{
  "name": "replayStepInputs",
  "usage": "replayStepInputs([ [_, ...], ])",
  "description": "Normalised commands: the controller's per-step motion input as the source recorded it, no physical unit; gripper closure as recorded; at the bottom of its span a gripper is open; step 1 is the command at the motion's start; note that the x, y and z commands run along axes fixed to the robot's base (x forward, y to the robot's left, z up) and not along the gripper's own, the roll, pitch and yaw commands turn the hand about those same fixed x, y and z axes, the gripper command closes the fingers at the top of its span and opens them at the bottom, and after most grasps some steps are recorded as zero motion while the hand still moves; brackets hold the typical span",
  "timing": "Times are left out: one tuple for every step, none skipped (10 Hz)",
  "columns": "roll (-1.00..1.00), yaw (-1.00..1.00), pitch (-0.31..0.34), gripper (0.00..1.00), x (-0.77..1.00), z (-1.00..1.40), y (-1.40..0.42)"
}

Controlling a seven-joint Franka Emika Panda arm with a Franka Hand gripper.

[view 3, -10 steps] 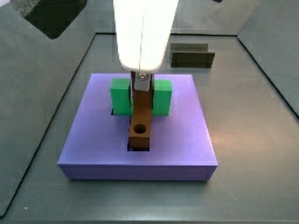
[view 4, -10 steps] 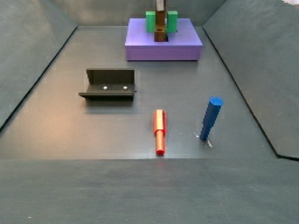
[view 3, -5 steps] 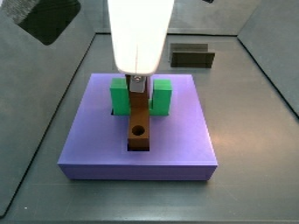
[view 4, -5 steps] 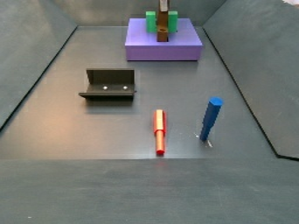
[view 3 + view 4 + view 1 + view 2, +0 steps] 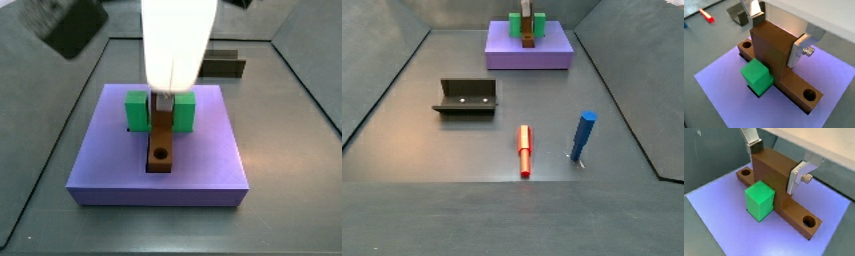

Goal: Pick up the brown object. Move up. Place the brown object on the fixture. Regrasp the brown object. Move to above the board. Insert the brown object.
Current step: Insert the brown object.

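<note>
The brown object [image 5: 160, 140] stands in the lengthwise slot of the purple board [image 5: 201, 170], with its round hole toward the board's near edge. In both wrist views its bar [image 5: 771, 55] [image 5: 771, 178] rises between my fingers, and its crosspiece lies on the board [image 5: 724, 95] [image 5: 724, 218]. My gripper [image 5: 775, 36] [image 5: 775, 164] is shut on the bar's upper end and hangs straight down over the board [image 5: 162, 102]. Two green blocks flank the bar. The fixture [image 5: 465, 97] stands on the floor, away from the board [image 5: 529, 55].
A red stick [image 5: 525, 150] lies on the floor and a blue bar [image 5: 583, 135] stands beside it, both in front of the board. The fixture also shows behind the board in a side view [image 5: 221, 65]. Grey walls enclose the floor.
My gripper has come down a little with the brown object, which now sits lower in the board's slot. Nothing else has moved.
</note>
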Motion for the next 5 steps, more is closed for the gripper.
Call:
replayStepInputs([
  [-0.1,0.0,0.044,1.0,0.2,-0.4,-0.1],
  [-0.06,-0.01,0.0,1.0,0.16,-0.67,0.0],
  [-0.06,-0.07,-0.039,1.0,0.0,-1.0,0.05],
  [-0.06,-0.05,-0.029,1.0,0.01,-0.88,0.0],
  [0.0,0.0,0.0,1.0,0.0,0.0,0.0],
])
